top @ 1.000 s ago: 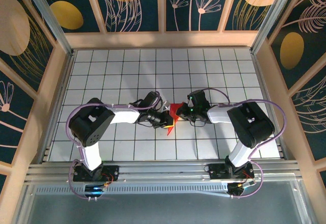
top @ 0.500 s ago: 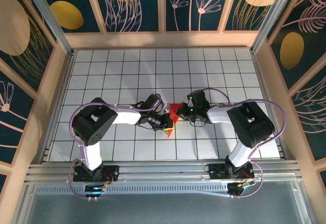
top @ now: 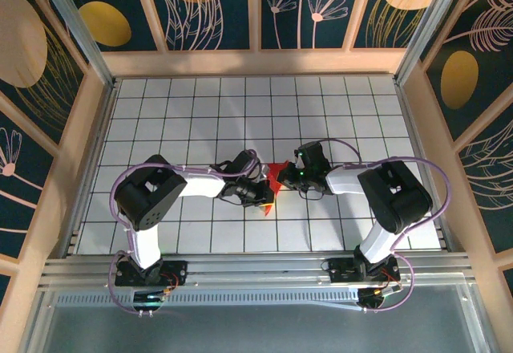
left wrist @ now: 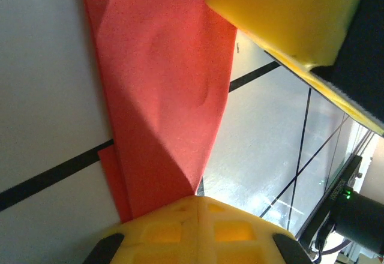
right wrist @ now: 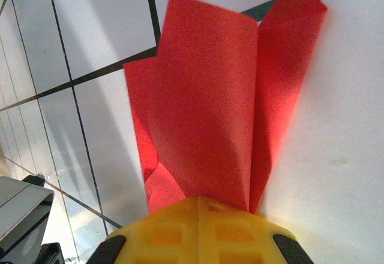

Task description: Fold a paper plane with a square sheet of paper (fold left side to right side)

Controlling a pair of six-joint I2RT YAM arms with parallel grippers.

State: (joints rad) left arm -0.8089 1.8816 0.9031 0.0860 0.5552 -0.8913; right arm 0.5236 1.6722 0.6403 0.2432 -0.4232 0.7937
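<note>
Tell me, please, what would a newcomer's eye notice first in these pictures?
First, the folded red paper, the only bright thing at the middle of the white tiled table. Next, the two arms meeting at it: the left pincer and the right pincer, both with yellow tips, are shut on the paper from opposite sides.

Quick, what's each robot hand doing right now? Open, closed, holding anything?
Left gripper: closed, pinching the red paper.
Right gripper: closed, pinching the same red paper.
</note>
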